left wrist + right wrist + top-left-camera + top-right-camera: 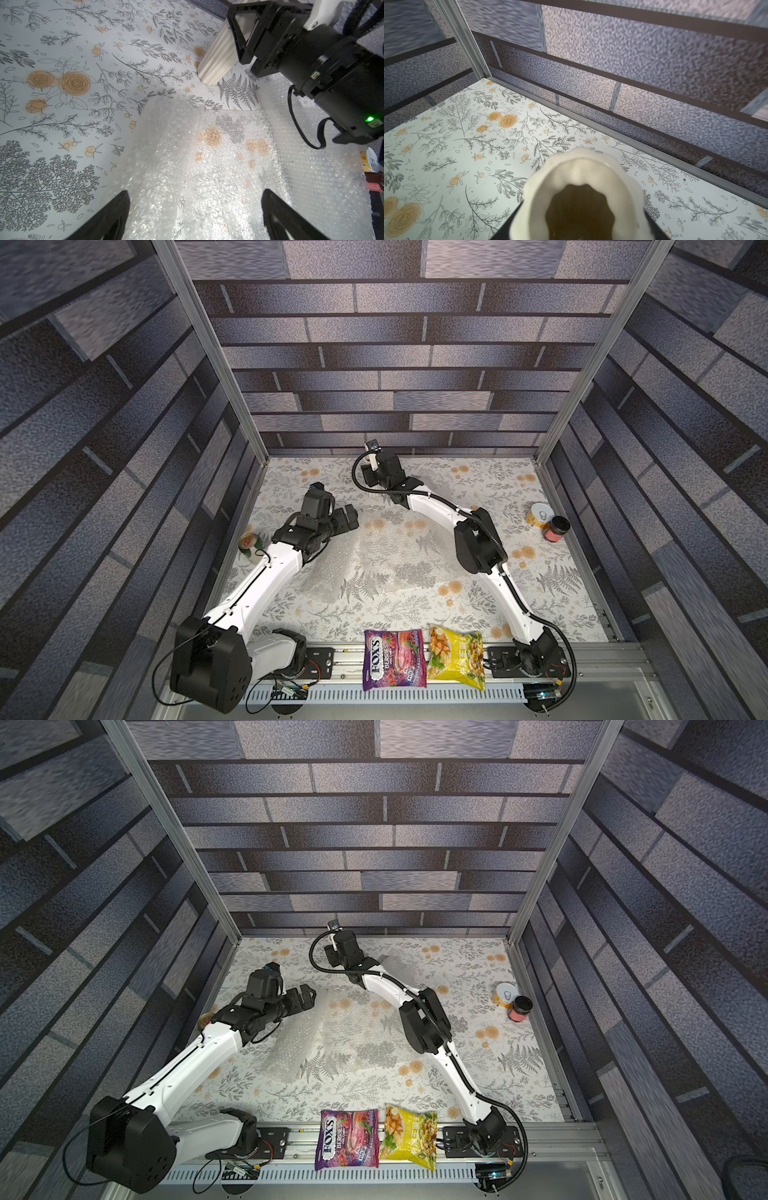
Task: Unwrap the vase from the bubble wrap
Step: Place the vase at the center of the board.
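Currently the right gripper is clenched on the cream ribbed vase. The left gripper stands released; the bubble wrap lies spread flat beneath and ahead of it.

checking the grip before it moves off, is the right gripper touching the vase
Touching. The left wrist view shows the right gripper closed on the vase, with a black finger pressed flat against its cream ribbed side.
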`<state>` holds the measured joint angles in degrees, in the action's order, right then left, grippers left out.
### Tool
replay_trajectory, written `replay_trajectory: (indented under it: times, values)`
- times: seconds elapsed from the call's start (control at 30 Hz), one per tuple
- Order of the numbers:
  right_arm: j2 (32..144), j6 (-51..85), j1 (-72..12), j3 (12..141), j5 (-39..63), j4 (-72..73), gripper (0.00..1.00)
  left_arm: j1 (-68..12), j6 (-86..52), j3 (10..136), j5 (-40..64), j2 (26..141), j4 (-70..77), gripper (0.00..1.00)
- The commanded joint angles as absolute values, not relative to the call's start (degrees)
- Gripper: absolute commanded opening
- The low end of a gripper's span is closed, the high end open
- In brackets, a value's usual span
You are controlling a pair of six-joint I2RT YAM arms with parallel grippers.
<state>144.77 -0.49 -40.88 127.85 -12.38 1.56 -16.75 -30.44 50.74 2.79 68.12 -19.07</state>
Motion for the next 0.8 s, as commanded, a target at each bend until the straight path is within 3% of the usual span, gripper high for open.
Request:
replay_trajectory:
  times: [0.0,0.37,0.53,0.77]
  values:
    - [143.71,-0.09,-40.72,127.44,-13.05,4.26,0.46,-16.42,-30.72,49.92,2.63,66.47,-20.77,1.00]
    - [142.93,-0.10,-40.80,127.71,-13.36,2.91,0.72,-16.39,-31.05,49.55,2.72,65.88,-20.92,1.00]
    - [142.43,-0.14,-40.77,127.71,-13.21,2.37,0.78,-16.43,-31.19,49.22,2.55,65.56,-21.18,1.00]
    - [139.38,0.14,-40.69,125.96,-13.10,2.40,0.79,-16.43,-31.20,48.96,1.71,64.72,-21.68,1.00]
